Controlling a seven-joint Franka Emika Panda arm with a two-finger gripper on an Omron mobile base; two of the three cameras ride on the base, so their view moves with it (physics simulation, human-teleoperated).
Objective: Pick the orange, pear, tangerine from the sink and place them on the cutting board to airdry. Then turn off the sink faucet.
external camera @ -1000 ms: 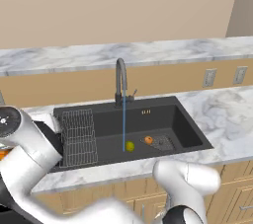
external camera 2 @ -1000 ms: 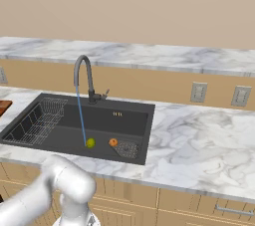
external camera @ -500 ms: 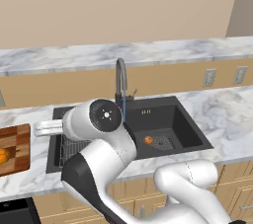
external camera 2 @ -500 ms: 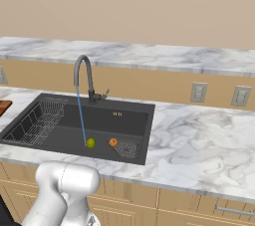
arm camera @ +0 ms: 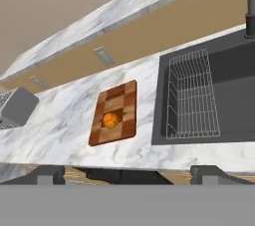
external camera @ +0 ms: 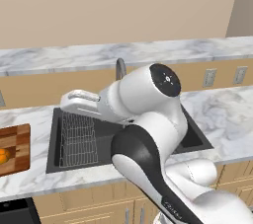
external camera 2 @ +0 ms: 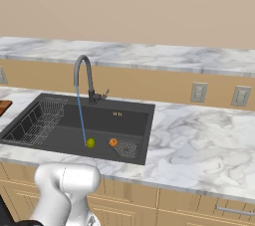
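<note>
Claw (arm camera: 127,172) spread wide, empty. Pear (external camera 2: 90,143) beside faucet (external camera 2: 84,78) stream in sink (external camera 2: 134,120): approach from above, avoiding spout, grip centred.

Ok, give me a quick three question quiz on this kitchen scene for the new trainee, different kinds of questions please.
1. True or false: an orange fruit already lies on the cutting board.
2. How many fruits lie in the sink?
3. The sink faucet is: A) running B) off

Key: 1 true. 2 two: the pear and another orange fruit beside the drain grate. 3 A.
</note>
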